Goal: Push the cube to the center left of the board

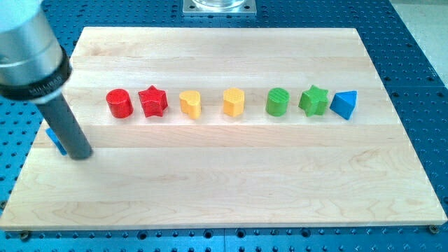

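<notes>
A blue cube (55,139) lies near the board's left edge, mostly hidden behind my rod. My tip (82,155) rests on the board just right of the cube, touching or nearly touching it. A row of blocks crosses the upper middle of the board: red cylinder (119,103), red star (152,101), yellow heart-like block (190,103), yellow hexagon-like block (234,101), green cylinder (277,101), green star (314,100), blue triangle (344,104).
The wooden board (224,189) lies on a blue perforated table (420,42). A grey metal mount (219,6) sits at the view's top. The arm's grey body (28,49) fills the upper left corner.
</notes>
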You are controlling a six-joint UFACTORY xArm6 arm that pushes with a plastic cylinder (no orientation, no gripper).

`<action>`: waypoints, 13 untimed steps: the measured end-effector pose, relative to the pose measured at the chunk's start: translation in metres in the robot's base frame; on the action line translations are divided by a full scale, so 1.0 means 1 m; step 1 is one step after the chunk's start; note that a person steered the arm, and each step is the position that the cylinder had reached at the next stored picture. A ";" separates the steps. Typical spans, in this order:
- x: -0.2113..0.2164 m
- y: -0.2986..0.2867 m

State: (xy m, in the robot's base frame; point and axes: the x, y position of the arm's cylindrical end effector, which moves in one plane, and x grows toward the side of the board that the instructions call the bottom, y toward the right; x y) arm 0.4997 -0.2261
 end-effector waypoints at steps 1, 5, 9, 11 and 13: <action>0.010 -0.007; -0.024 -0.001; -0.047 -0.014; -0.151 -0.019; -0.137 0.026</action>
